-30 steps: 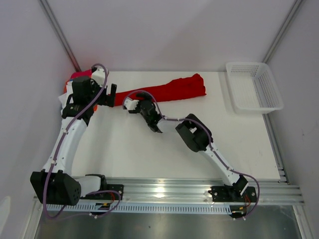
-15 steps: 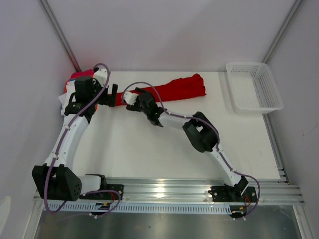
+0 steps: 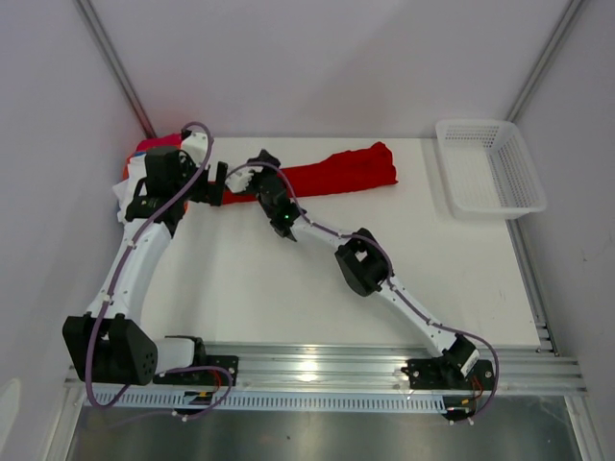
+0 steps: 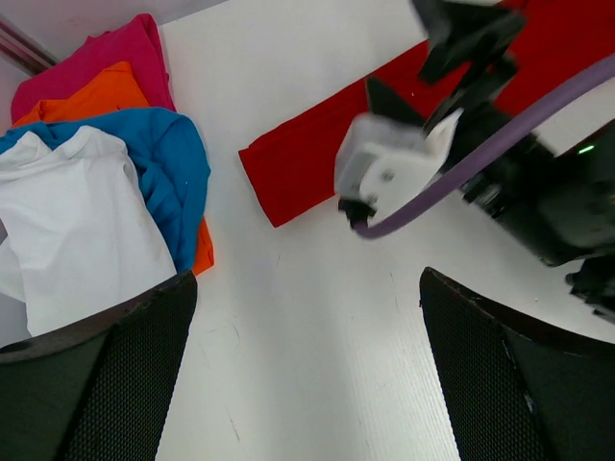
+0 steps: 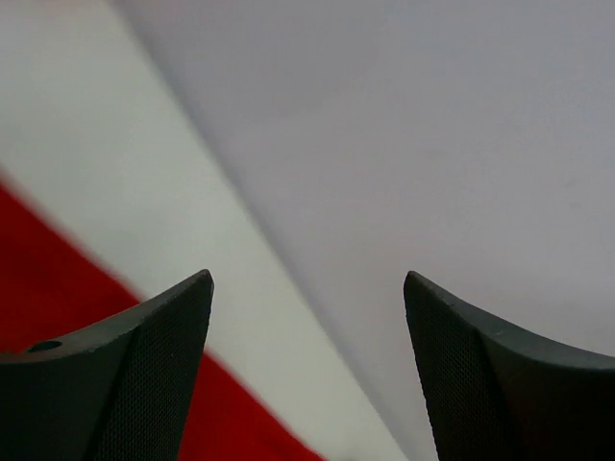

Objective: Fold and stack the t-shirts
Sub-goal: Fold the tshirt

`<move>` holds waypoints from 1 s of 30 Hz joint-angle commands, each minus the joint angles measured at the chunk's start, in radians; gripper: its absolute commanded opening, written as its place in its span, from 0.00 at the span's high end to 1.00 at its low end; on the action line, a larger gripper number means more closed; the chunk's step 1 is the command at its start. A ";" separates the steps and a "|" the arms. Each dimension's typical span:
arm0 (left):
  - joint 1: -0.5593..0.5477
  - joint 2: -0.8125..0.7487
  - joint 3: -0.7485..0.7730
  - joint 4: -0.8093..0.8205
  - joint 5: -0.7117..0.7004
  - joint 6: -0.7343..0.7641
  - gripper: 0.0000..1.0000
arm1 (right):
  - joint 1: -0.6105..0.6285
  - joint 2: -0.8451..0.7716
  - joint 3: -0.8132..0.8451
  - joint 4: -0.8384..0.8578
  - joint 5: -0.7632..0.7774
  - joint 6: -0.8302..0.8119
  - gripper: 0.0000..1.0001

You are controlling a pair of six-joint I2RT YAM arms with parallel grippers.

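Note:
A large red t-shirt (image 3: 336,173) lies folded into a long strip along the table's far side. It also shows in the left wrist view (image 4: 298,173) and the right wrist view (image 5: 48,298). A pile of pink (image 4: 96,53), orange (image 4: 91,91), blue (image 4: 168,158) and white (image 4: 82,240) t-shirts sits at the far left, mostly hidden under the left arm in the top view. My left gripper (image 3: 217,182) is open and empty (image 4: 309,279) above bare table by the strip's left end. My right gripper (image 3: 258,165) is open and empty (image 5: 307,279) over the strip's left part.
A white mesh basket (image 3: 490,168) stands at the far right corner. The right arm's wrist and purple cable (image 4: 394,163) hang close in front of my left gripper. The back wall (image 5: 461,115) is just beyond the red shirt.
My right gripper has moved up and left a little, still over the left part of the red strip. The left arm has barely moved.

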 commanded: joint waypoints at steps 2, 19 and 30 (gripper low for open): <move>0.012 -0.010 -0.004 0.023 -0.001 0.013 0.01 | 0.023 0.055 -0.096 -0.196 -0.110 -0.108 0.19; 0.015 -0.021 -0.001 0.000 0.021 0.010 0.01 | -0.019 -0.289 -0.086 -1.367 -0.759 0.356 0.21; 0.015 -0.024 0.003 -0.029 0.024 0.035 0.01 | -0.152 -0.478 -0.515 -1.785 -0.816 0.152 0.22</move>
